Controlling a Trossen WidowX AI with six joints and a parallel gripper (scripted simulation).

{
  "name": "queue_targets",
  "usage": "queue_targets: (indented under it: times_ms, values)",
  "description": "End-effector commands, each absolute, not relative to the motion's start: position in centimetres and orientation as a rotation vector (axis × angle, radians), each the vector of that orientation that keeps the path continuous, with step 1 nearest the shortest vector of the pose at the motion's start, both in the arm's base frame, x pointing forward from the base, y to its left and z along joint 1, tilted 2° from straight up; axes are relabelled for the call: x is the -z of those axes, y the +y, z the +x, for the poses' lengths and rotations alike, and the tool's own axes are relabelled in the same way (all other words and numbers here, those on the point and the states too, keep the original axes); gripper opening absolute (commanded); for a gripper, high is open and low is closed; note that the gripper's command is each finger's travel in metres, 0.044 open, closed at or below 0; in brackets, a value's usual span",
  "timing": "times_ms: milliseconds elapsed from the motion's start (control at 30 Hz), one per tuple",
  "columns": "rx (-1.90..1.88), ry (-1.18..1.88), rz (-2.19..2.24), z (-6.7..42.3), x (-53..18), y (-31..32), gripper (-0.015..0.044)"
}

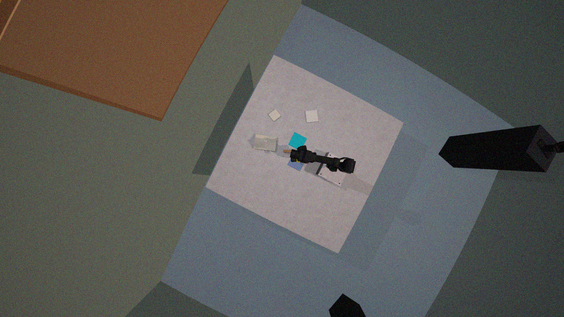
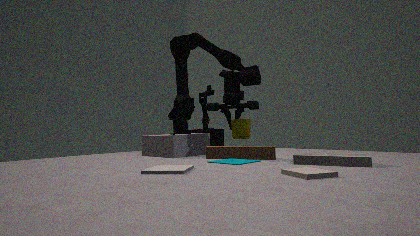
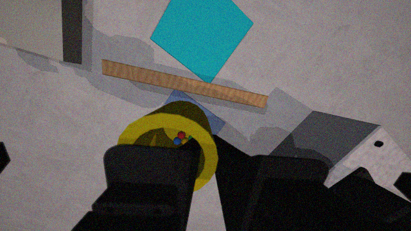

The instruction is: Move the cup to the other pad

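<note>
The yellow cup [image 1: 298, 160] [image 2: 241, 129] [image 3: 160, 120] hangs upright in the air, its base above the top of the wooden bar in the exterior view. My gripper [image 2: 233, 121] [image 3: 206, 138] is shut on the cup's wall, one finger inside the rim and one outside. Several small marbles [image 3: 181, 135], red, blue, yellow and green, lie inside the cup; a finger hides part of the inside. The blue pad [image 1: 295, 164] [image 3: 216, 124] lies below, partly hidden by the cup in the wrist view. The teal pad [image 1: 297, 140] [image 2: 234, 161] [image 3: 202, 35] lies across the bar, with nothing on it.
The wooden bar [image 1: 286, 150] [image 2: 240, 152] [image 3: 183, 84] stands between the two pads. A low pale block [image 1: 265, 142] [image 2: 331, 160] [image 3: 32, 29] lies beyond one end of it. Two flat pale tiles [image 1: 274, 115] [image 1: 311, 116] lie beyond the teal pad. The arm's base block [image 2: 164, 145] is near the other end.
</note>
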State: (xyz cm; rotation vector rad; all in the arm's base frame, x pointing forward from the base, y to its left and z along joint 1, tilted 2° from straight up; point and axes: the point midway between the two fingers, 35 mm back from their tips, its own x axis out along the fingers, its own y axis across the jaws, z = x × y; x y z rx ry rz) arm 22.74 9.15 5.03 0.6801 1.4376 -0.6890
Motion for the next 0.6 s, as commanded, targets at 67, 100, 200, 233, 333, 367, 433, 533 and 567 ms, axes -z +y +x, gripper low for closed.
queue_targets:
  times_ms: [67, 100, 200, 233, 333, 367, 433, 533, 567]
  values:
    - [0.688, 1.433, 0.674, 23.5, -5.1, 8.2, 0.0000]
    - [0.688, 1.433, 0.673, 23.6, -5.1, 8.1, 0.0000]
    - [0.688, 1.432, 0.673, 23.9, -5.2, 7.6, 0.0000]
    - [0.689, 1.432, 0.673, 24.0, -5.2, 7.5, 0.0000]
    - [0.689, 1.431, 0.673, 24.4, -5.2, 7.0, 0.0000]
    - [0.689, 1.431, 0.673, 24.5, -5.2, 6.8, 0.0000]
    - [0.689, 1.431, 0.673, 24.7, -5.3, 6.5, 0.0000]
    - [0.689, 1.430, 0.672, 25.0, -5.3, 6.0, 0.0000]
    - [0.689, 1.430, 0.672, 25.2, -5.3, 5.9, 0.0000]
